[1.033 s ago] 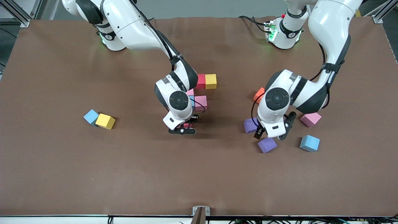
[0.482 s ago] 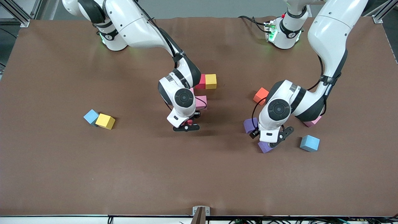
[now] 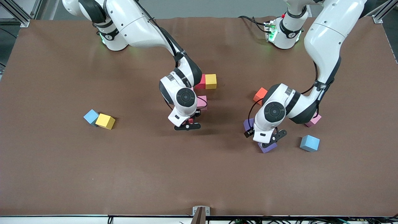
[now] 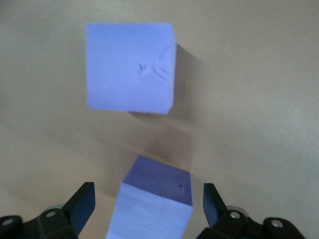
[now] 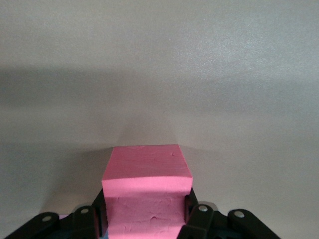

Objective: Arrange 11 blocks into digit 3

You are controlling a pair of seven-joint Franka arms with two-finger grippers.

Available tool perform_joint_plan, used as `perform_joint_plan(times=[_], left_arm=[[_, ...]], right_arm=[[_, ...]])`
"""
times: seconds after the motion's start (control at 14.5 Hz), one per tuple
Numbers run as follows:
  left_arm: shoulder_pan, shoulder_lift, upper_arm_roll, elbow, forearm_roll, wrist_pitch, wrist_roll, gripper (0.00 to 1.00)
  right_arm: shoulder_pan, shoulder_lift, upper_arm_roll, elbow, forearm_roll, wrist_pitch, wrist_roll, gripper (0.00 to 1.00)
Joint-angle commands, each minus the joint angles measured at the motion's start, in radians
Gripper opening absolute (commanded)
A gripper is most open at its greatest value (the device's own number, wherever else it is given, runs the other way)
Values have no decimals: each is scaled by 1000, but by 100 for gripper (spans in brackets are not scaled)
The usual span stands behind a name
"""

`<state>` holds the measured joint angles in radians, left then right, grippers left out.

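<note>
Left tool lower, nearer cubes point(image 3: 268, 147)

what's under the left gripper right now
A purple block sits on the table between the open fingers of the left gripper, not yet squeezed. A second purple block lies beside it, partly hidden by the arm in the front view.

A robotics lab bench: two white arms bolted to a table point(image 3: 56, 174) covered in plain brown matting, aluminium frame struts point(image 3: 18, 14) at its corners, loose cabling point(image 3: 252, 20) by one arm's base, and plain coloured foam cubes point(image 3: 105, 121) as the only props.
</note>
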<state>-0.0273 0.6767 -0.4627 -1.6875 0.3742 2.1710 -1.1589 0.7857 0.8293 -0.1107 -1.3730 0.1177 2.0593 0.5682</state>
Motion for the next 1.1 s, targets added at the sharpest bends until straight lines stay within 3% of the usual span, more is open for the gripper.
perform_joint_plan(times=[0.0,0.62,0.83,1.03], left_arm=[[4,-6,-14,-26,3,15,36,96],[18,0,-22,-54,-20,33,162,95],[18,9,-22,-54,-20,36,185,86],[18,17,-22,-55,-21,58,173,84]], right_arm=[[7,43,3,34,8,-10,42,37],[1,50,35,54,5,-11,23,38],[0,48,36,54,3,-16,-13,39],[-2,48,36,54,2,-16,-13,41]])
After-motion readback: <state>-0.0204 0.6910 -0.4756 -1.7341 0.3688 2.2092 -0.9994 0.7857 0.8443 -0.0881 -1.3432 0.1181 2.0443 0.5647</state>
